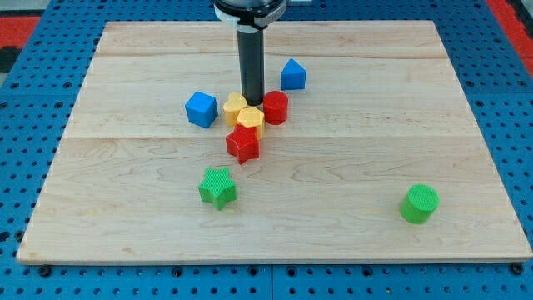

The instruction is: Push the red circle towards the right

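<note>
The red circle is a short red cylinder near the middle of the wooden board. My tip is the lower end of the dark rod, just left of the red circle and touching or nearly touching it. Two yellow blocks sit at the tip's left and below it: one to the left, one under the tip. A red star lies below the yellow blocks.
A blue cube lies left of the cluster. A blue triangular block is above and right of the red circle. A green star is at lower middle, a green cylinder at lower right.
</note>
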Available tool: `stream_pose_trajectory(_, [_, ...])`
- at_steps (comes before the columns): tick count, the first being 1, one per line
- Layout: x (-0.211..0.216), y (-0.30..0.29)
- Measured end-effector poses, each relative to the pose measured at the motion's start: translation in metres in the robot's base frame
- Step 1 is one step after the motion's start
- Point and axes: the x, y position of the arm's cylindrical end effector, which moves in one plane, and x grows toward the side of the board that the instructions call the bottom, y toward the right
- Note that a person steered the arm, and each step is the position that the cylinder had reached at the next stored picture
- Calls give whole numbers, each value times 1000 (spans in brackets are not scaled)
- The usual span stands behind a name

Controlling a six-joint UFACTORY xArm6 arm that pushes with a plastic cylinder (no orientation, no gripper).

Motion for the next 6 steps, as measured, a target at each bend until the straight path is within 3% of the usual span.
stream_pose_trajectory(1, [15,25])
stream_pose_trajectory(3, [106,106])
stream_pose_trajectory(5, [87,74])
stream_pose_trajectory(6, [80,88])
